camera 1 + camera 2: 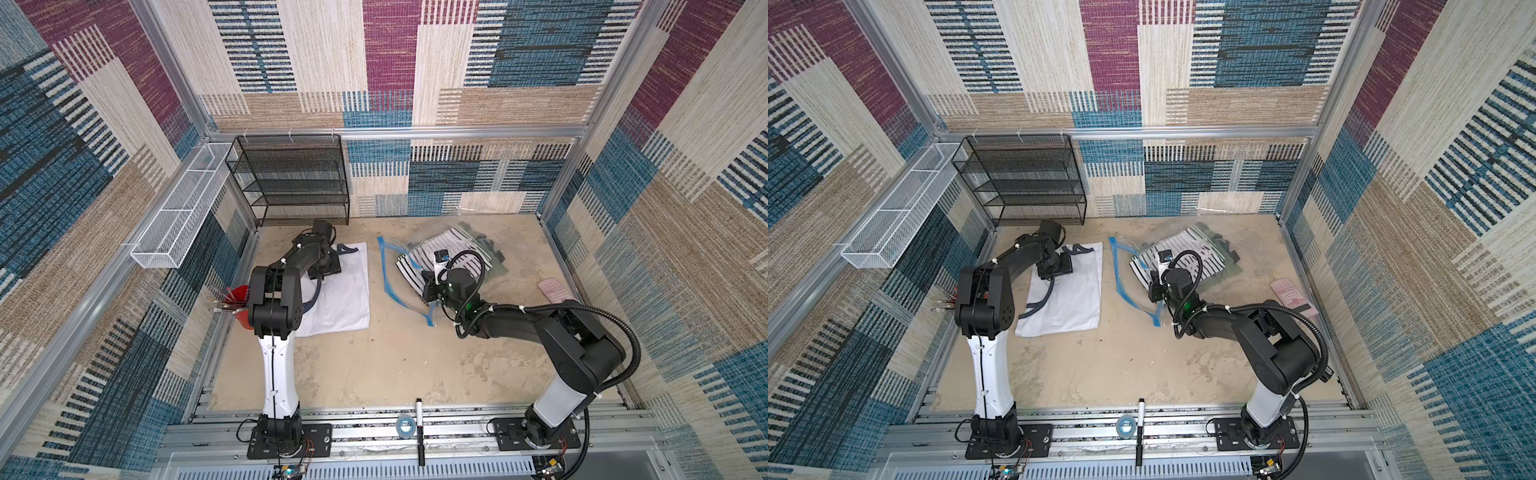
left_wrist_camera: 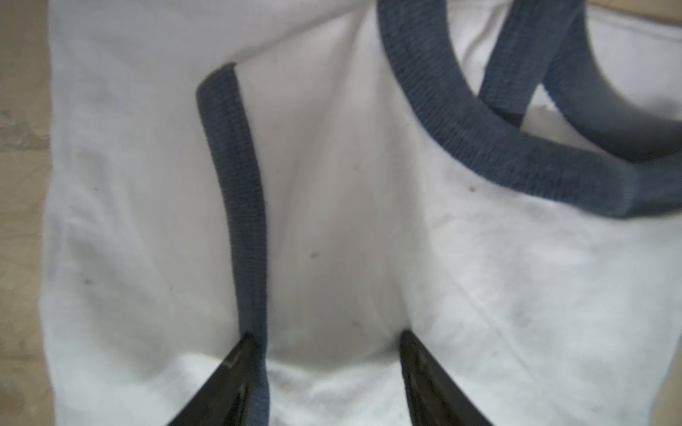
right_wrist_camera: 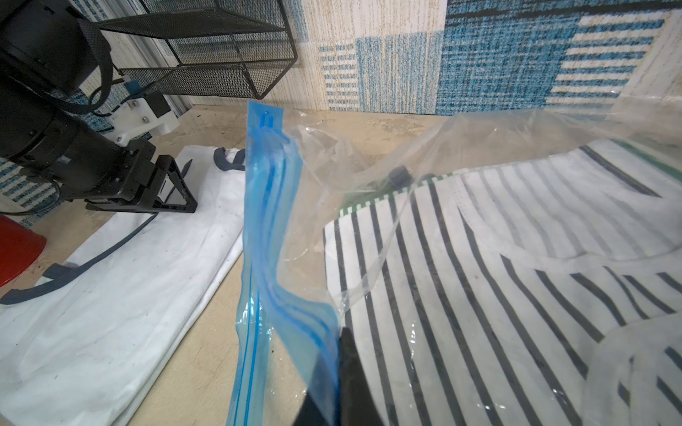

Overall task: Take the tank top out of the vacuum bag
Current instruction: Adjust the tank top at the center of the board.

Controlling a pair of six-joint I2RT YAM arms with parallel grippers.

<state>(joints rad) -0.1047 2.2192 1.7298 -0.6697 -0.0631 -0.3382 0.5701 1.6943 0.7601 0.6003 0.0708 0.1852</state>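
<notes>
The tank top [image 1: 349, 295] [image 1: 1077, 299], white with navy trim, lies flat on the table outside the vacuum bag, left of it. My left gripper [image 1: 329, 269] [image 2: 326, 335] stands open over it. Its fingertips press into the white fabric [image 2: 332, 221], and a navy strap [image 2: 236, 184] runs past one of them. The vacuum bag [image 1: 389, 275] [image 1: 1121, 282] is clear plastic with a blue zip strip [image 3: 265, 221]. A black-and-white striped garment [image 3: 516, 295] [image 1: 457, 249] lies inside. My right gripper [image 1: 428, 291] [image 3: 339, 332] is shut on the zip strip and holds that edge lifted.
A red cup [image 1: 239, 301] of brushes stands beside the left arm. A black mesh shelf [image 1: 291, 178] and a white wire basket [image 1: 183, 208] are at the back left. A pink object [image 1: 552, 291] lies at the right wall. A marker [image 1: 419, 432] and a tape roll [image 1: 405, 426] rest on the front rail.
</notes>
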